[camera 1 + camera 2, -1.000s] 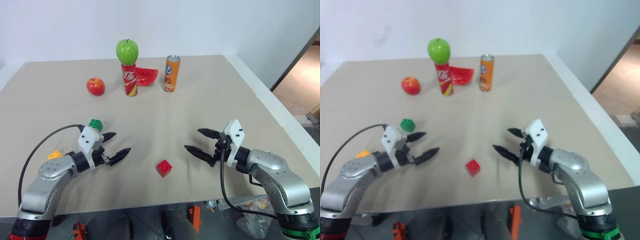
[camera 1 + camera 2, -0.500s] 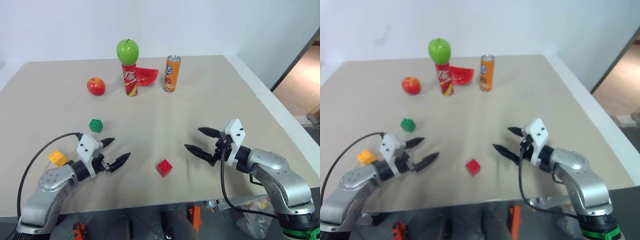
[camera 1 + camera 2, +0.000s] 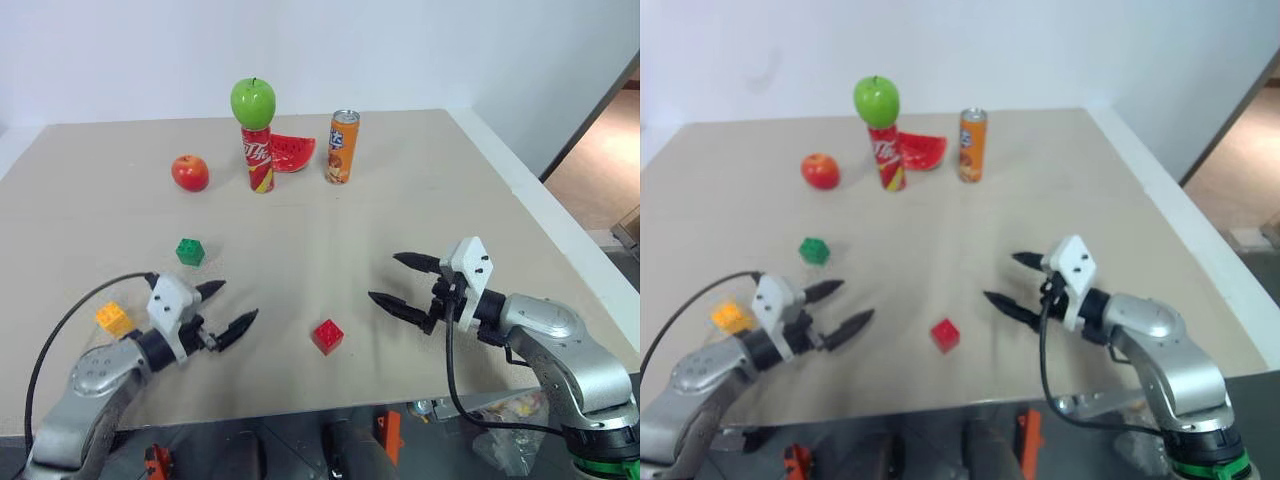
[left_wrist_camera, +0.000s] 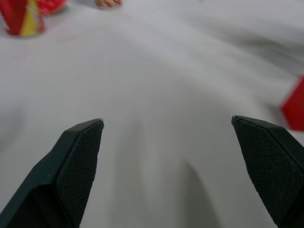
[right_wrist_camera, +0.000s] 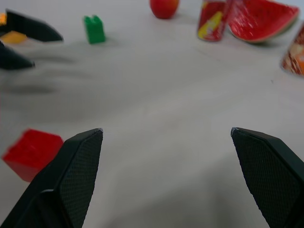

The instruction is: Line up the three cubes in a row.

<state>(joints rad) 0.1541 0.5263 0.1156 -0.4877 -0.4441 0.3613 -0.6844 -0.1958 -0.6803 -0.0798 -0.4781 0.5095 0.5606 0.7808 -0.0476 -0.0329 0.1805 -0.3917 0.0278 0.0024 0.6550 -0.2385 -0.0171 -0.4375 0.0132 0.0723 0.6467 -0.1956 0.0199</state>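
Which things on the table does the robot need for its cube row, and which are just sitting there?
For the job:
- red cube
- green cube
- yellow-orange cube

Just lying about:
- red apple
- green apple, on top of the red can
- watermelon slice
- orange can
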